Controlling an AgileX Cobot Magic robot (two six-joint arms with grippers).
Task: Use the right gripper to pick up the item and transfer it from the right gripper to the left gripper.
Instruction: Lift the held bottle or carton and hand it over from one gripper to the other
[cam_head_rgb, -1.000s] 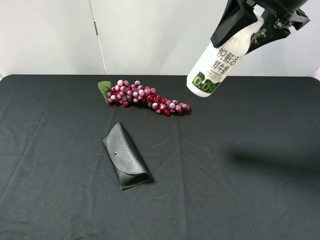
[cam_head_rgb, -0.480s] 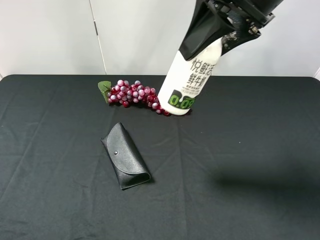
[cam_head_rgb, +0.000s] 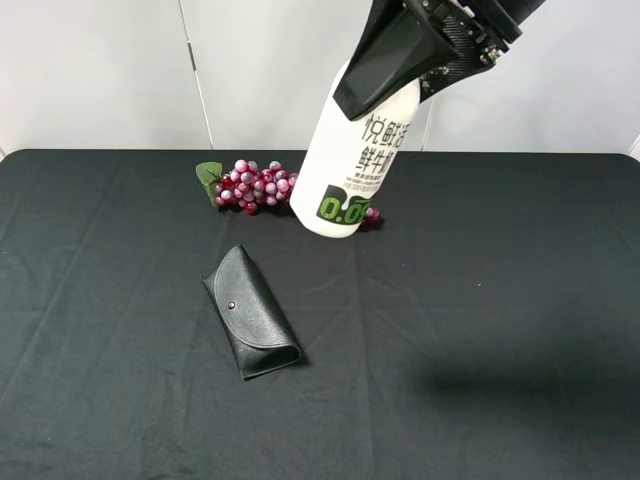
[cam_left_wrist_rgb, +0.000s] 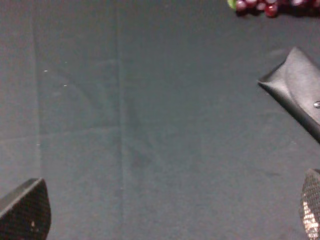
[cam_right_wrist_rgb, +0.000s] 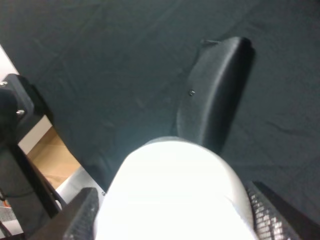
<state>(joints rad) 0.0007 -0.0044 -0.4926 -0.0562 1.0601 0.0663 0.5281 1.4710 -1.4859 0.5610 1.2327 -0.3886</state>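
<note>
My right gripper is shut on the white bottle and holds it high in the air, tilted, its green "0.0" band at the low end. The bottle hangs in front of the red grape bunch in the exterior high view. In the right wrist view the bottle fills the space between the two fingers. My left gripper is open and empty; its two fingertips show wide apart over bare black cloth. The left arm is out of the exterior high view.
A black glasses case lies left of centre on the black tablecloth; it also shows in the left wrist view and the right wrist view. A red grape bunch lies at the back.
My right gripper has carried the bottle leftward and lower, from the upper right toward the middle, and the bottle now covers the middle of the grape bunch.
</note>
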